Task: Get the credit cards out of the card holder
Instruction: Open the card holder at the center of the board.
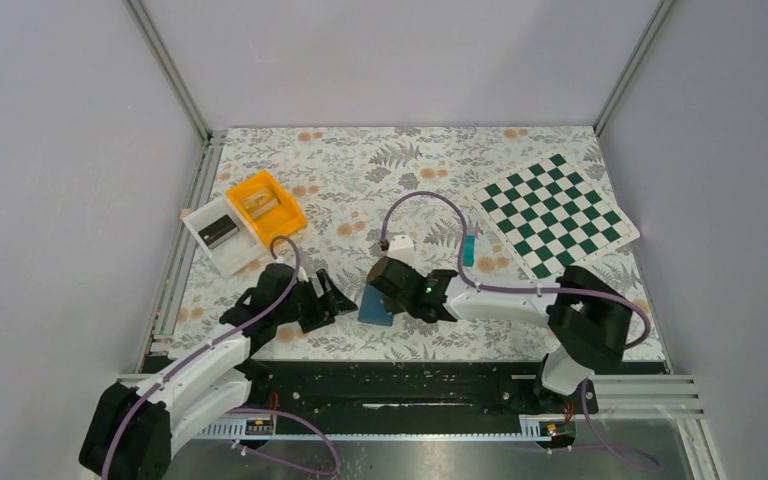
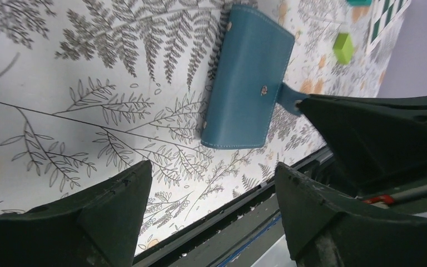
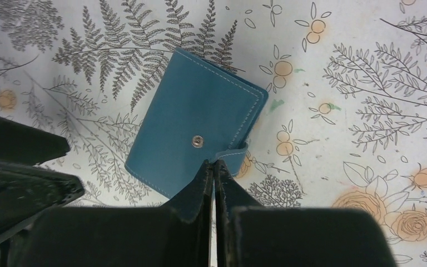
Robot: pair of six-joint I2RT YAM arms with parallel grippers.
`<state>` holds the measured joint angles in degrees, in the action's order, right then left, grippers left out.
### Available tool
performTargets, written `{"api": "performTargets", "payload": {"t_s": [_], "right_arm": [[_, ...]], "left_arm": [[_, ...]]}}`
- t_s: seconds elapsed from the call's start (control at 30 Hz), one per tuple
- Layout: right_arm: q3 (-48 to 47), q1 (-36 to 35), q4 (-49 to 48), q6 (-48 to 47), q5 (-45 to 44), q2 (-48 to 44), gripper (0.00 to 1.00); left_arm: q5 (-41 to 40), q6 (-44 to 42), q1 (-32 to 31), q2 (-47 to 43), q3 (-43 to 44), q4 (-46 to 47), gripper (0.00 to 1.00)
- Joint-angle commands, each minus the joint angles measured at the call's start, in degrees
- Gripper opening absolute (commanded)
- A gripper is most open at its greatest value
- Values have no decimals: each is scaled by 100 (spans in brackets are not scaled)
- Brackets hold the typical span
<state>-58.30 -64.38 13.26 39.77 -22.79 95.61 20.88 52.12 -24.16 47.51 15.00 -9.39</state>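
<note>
Right pincer [image 3: 214, 167] sits closest in its own wrist view, its 2 fingers pressed together with almost no gap. They are clamped on the end of the strap tab [image 3: 234, 156] that sticks out from the card holder [image 3: 194, 125]. That blue holder lies flat and folded on the patterned counter [image 3: 367, 67], between the 2 arms near the front edge. Its snap stud [image 3: 198, 142] is bare, so the strap looks undone. Left pincer [image 2: 212, 167] hovers just beside the holder with its fingers spread wide, holding and touching nothing.

2 things lie apart from the holder: a lime-green block [image 2: 343, 47] and a teal card [image 1: 468, 250] farther back. Whether more cards remain inside cannot be told while the cover is folded.

The step in hand appears to be opening the cover by its strap. To do it well, the right arm should lift the tab in an arc over the fold, not pull it sideways, which would only drag the holder. The left pincer would best press the lower cover down near the spine. The strap is thin and could slip out, so the pull should be slow.
</note>
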Motion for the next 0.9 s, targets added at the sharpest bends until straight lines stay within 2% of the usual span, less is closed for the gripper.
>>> {"api": "performTargets", "payload": {"t_s": [0.0,0.17,0.33,0.57,0.87], "right_arm": [[504,26,-846,8,74,-754,0],[903,39,-1239,152,159,-1184,0],[1258,39,-1750,272,142,-1499,0],[1448,35,-1930,301,31,-1720,0],[1480,39,-1917,321,2,-1772,0]], "left_arm": [[-535,-189,-454,169,372,147,82],[-1163,-412,-1148,448,760,-27,93],[-1641,-571,-1617,914,1104,-126,96],[-1923,-731,-1936,1472,1419,-105,99],[-2320,-837,-2027,1894,1615,-201,99]]}}
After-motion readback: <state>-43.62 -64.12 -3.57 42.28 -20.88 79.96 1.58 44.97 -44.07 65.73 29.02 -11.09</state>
